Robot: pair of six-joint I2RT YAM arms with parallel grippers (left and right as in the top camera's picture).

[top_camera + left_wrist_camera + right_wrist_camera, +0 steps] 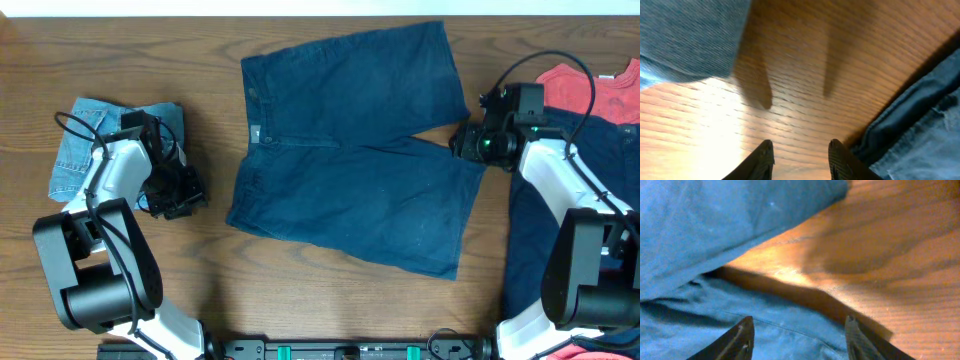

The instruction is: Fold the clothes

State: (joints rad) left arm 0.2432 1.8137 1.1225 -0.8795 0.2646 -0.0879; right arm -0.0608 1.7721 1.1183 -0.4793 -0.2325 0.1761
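- The navy shorts (pixel 350 150) lie spread flat on the surface (pixel 300 290), waistband towards the left pincer (pixel 178 197) and both leg hems towards the right pincer (pixel 465 140).
- The right pincer sits at the notch where the two legs part. In its wrist view the nearer leg's cloth lies right beneath the tips, with the other leg just beyond a strip of bare wood.
- The right pincer is released: its jaws stand wide apart with nothing caught between them.
- The left pincer is also released, jaws apart over bare wood. It is beside the denim shorts (pixel 85 150) and close to the navy waistband.
- I judge the navy cloth light, limp and a little grippy on wood, so it will drape and drag rather than slide as a sheet.
- For a clean fold I would pinch a hem corner, where the stitched edge gives the most body, and take the waistband with the other pincer.
- The risk is nipping only the top layer, or bunching the leg.
- A red T-shirt (pixel 575 85) and another dark garment (pixel 525 260) wait behind the right pincer.
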